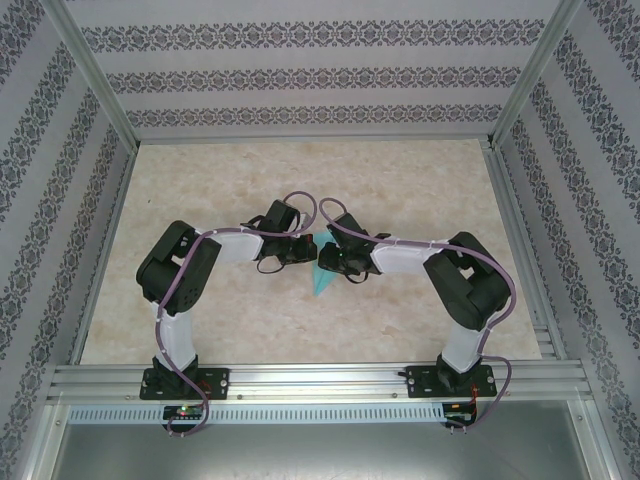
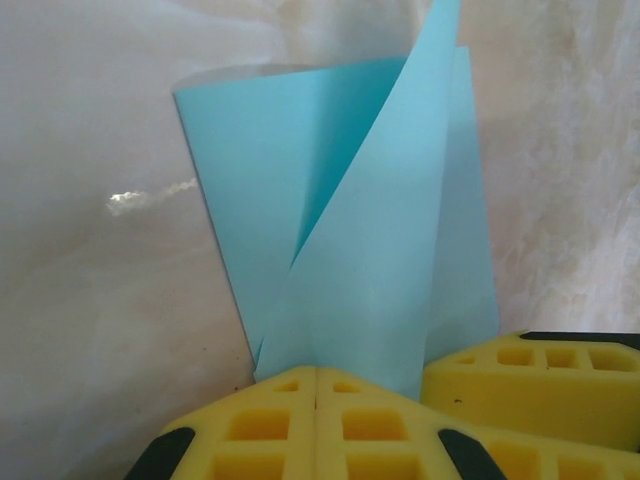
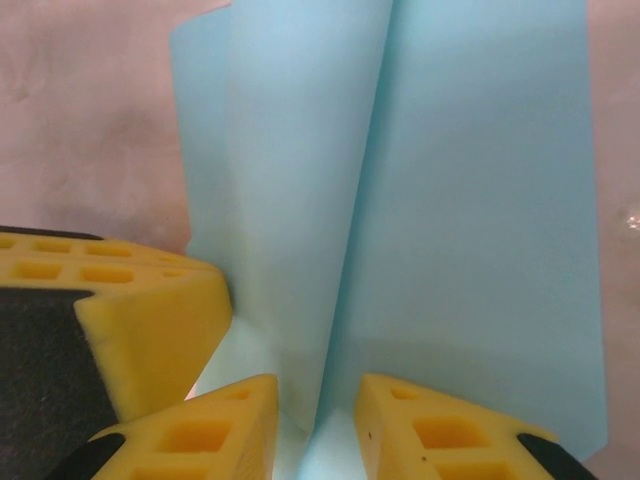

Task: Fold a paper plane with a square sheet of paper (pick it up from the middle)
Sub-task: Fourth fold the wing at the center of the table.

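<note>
The light-blue sheet of paper [image 1: 322, 277] lies part-folded at mid-table, its pointed end toward the arms. Both grippers meet over its middle. My left gripper [image 2: 316, 372] has its yellow pads pressed together, shut on the paper [image 2: 350, 230] at its near edge, with two flaps rising beyond the tips. My right gripper [image 3: 315, 400] stands open, and a raised crease of the paper [image 3: 400, 200] runs down into the gap between its fingers. The right gripper's finger [image 2: 540, 385] sits just right of the left one. In the top view the left gripper [image 1: 303, 246] and right gripper [image 1: 328, 255] nearly touch.
The pale marbled tabletop [image 1: 400, 180] is bounded by an aluminium frame [image 1: 320, 378] at the near edge and patterned walls on three sides. The arms' purple cables [image 1: 300, 200] loop above the wrists.
</note>
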{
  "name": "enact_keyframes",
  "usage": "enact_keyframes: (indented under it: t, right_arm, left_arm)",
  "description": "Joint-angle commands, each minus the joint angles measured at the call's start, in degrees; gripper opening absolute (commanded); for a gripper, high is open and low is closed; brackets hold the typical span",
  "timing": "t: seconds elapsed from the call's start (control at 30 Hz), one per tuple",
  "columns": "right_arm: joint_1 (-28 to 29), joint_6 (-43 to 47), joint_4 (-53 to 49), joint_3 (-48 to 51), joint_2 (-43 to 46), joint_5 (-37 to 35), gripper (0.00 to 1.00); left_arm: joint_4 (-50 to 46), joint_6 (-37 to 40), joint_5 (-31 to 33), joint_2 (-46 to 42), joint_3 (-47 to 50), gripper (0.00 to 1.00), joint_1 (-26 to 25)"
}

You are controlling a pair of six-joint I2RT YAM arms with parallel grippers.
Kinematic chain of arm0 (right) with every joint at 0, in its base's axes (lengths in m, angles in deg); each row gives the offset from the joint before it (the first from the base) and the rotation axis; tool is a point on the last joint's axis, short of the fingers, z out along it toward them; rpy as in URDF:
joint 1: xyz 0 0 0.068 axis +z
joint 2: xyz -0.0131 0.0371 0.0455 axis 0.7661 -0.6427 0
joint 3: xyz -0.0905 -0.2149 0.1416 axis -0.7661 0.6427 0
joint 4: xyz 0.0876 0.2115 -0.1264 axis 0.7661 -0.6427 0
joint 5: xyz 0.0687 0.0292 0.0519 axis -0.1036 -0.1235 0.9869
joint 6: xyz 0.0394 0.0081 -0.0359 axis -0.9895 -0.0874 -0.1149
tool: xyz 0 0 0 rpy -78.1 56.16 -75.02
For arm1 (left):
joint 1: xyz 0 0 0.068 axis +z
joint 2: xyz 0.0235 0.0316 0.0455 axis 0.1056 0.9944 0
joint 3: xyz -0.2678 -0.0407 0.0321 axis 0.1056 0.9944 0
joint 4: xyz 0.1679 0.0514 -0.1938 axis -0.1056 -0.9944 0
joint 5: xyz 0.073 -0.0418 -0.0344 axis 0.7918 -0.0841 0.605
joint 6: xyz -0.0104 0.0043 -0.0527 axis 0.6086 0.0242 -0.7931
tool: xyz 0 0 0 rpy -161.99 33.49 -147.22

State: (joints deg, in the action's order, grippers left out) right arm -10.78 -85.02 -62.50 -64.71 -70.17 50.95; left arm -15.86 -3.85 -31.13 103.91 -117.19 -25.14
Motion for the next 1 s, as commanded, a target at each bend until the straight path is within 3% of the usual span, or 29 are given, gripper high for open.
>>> enact_keyframes:
  t: [0.0,0.23,0.5,0.97]
  right_arm:
    - [-1.5,1.3,-6.0,2.7,2.7,3.0,0.31]
    - [-4.4,2.4,-0.1,3.6,12.5,8.8,0.3]
    - [-4.3,0.4,6.0,3.0,5.9,14.4,0.08]
    - [-6.2,-0.3,10.4,1.7,-1.3,15.5,0.04]
  left_arm:
    - [-4.7,3.1,4.0,2.6,-0.9,0.02,0.1]
    - [-5.7,3.4,4.2,3.7,-0.8,0.01,-0.1]
    - [-6.5,3.5,4.5,3.5,-0.8,0.0,-0.1]
    - [-7.6,4.7,4.2,4.2,-1.9,0.0,-0.4]
